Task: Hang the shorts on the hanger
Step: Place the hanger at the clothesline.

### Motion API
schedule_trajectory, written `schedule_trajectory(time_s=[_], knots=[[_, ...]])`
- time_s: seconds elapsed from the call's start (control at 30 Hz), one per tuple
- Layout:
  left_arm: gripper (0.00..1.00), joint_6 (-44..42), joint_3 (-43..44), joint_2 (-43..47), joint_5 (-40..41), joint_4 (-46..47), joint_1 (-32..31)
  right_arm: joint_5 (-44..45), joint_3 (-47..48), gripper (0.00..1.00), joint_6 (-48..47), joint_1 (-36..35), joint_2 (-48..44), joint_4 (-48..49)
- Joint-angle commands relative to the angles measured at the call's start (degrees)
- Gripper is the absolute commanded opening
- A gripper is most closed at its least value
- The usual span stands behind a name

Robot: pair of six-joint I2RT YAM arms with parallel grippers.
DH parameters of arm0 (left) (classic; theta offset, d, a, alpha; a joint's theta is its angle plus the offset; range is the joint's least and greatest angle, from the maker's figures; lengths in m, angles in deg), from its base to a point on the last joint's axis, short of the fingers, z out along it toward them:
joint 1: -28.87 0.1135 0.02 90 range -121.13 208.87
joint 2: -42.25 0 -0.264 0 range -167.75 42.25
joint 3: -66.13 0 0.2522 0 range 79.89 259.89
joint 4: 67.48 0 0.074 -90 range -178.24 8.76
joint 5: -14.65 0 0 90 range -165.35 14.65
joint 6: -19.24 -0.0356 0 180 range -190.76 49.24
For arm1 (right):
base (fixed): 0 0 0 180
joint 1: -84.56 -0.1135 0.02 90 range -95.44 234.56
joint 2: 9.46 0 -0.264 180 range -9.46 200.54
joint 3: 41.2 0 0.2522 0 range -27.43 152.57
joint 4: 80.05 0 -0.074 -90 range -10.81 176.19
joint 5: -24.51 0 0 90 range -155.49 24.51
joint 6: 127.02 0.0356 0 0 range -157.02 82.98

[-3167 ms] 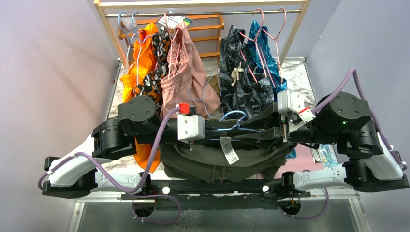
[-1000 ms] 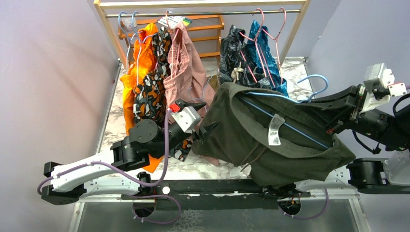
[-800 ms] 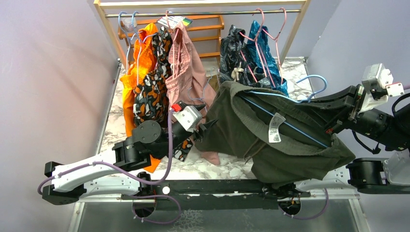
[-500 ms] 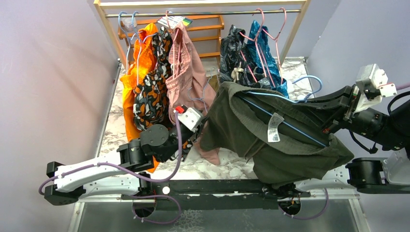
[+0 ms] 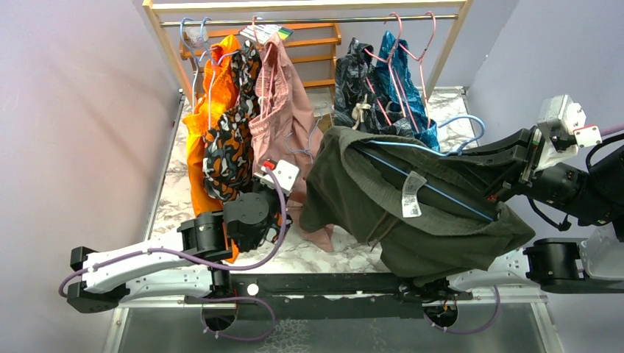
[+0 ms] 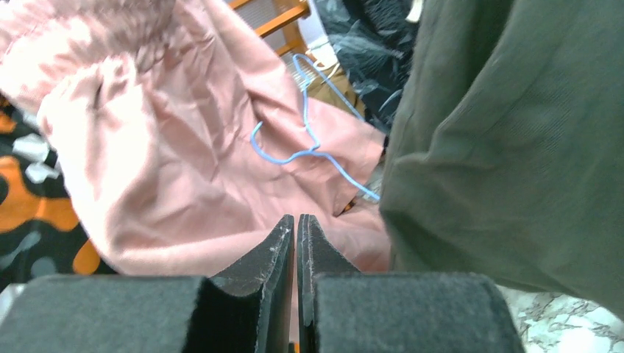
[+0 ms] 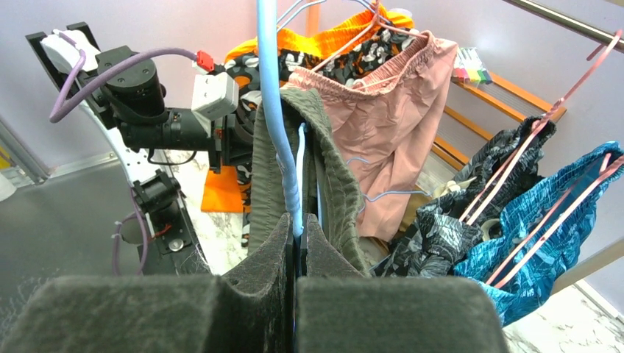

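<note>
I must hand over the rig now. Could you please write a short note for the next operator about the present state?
Left end effector: shut, empty, beside the shorts, not gripping them.
Right end effector: shut on the hanger, holding it in the air.
Done: the shorts are draped over the hanger.
Remaining: probably only to check that they sit securely, then perhaps to hook the hanger on the rail.
</note>
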Motion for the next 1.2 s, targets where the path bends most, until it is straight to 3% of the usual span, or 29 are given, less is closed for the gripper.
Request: schedule_trajectory(time_s=[0.0,0.27,0.5,1.17], knots=[[0.09,4.1,-2.0,4.0,5.2,-6.3,0.3,-2.3,2.3,0.01,-1.9,-0.3,0.9,5.5],[0.09,5.4,-4.6,8.9,6.5,-8.7,0.3,-9.4,3.2,0.01,-1.4,-0.3,-1.8,6.4],[0.08,6.9,-4.8,9.4,6.7,-10.2,0.3,-12.6,1.0,0.01,-0.9,-0.3,-7.9,14.0],[0.07,7.6,-2.7,9.7,5.0,-10.9,0.3,21.0,-9.6,0.01,-14.3,-0.3,-7.4,29.7]])
